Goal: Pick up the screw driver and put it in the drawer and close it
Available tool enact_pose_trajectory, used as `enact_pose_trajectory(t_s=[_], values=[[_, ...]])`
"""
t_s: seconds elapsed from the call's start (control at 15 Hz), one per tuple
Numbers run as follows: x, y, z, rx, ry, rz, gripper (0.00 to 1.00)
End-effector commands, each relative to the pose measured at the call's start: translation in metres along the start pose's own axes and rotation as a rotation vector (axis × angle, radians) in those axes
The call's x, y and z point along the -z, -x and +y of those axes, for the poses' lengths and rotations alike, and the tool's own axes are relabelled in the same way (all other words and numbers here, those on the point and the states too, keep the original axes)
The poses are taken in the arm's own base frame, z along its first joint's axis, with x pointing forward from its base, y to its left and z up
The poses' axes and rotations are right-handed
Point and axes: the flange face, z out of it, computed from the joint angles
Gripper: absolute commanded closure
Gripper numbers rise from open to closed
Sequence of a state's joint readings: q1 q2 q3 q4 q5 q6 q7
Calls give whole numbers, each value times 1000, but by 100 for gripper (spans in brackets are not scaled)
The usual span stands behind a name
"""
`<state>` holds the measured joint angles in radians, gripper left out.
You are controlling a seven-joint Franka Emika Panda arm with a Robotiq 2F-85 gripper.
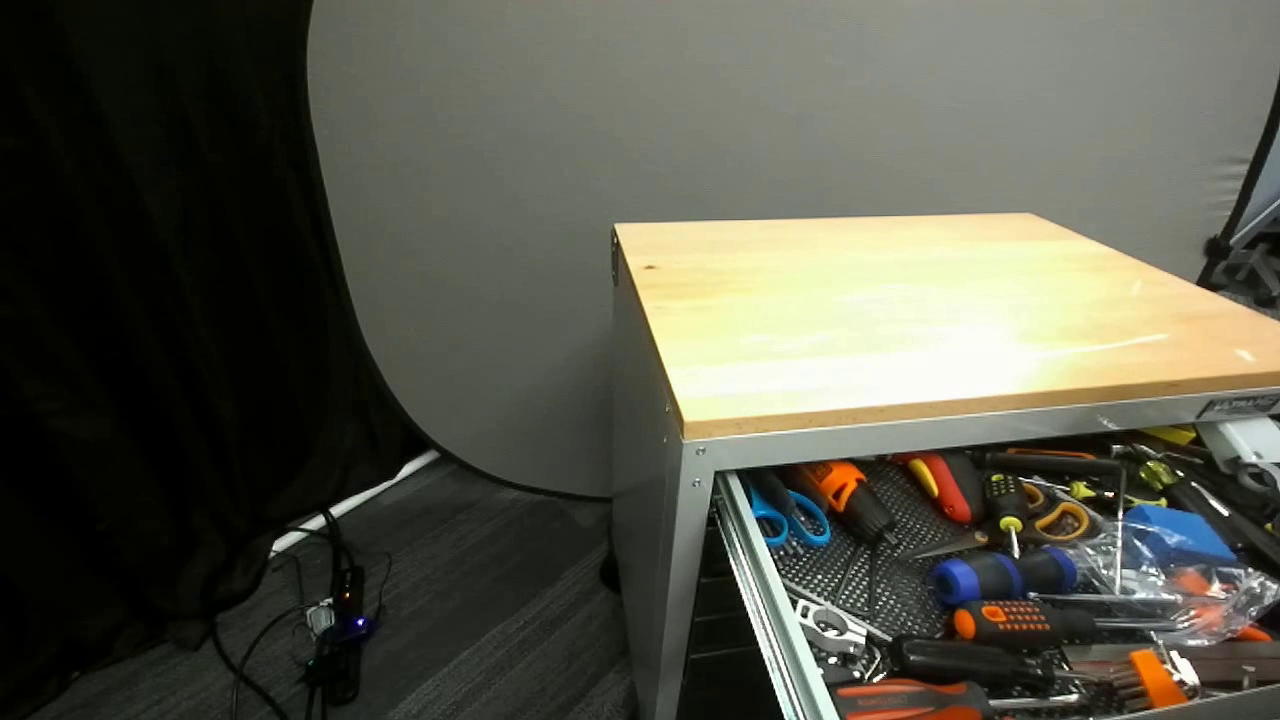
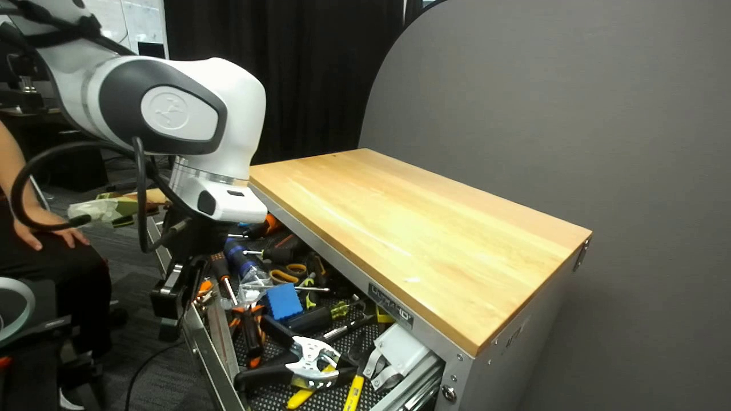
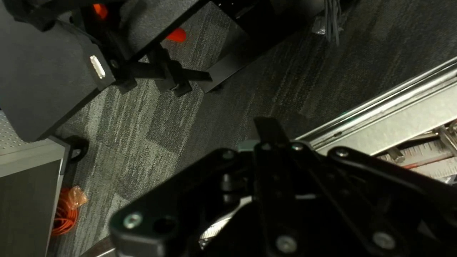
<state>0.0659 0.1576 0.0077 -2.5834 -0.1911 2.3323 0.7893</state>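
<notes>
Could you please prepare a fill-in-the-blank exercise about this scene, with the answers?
The wide, shallow grey metal drawer is ____, not closed.
The flat, light-brown tabletop is made of ____.
The small block with wavy edges is coloured ____.
The cutting tool with two round, bright-blue handle loops is a pair of ____.

Missing words: open; wood; blue; scissors.

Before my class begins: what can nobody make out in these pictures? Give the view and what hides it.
Drawer: in an exterior view, the bottom edge cuts off most of its front.
Fingers: in the wrist view, too dark to tell whether they hold anything.
Seated person: in an exterior view, the left edge cuts off the head.
Crumpled clear plastic: in an exterior view, its glare blurs what lies beneath.
</notes>
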Motion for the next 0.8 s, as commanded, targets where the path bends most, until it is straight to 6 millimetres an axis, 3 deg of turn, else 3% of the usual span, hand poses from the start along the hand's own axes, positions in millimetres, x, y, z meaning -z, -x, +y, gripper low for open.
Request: enact_pose_trajectory(t_s=[0.0, 0.33, 0.73], values=[[0, -5, -17, -24, -20, 74, 100], [8, -6, -33, -93, -110, 164, 100], [28, -5, -71, -110, -227, 288, 100]])
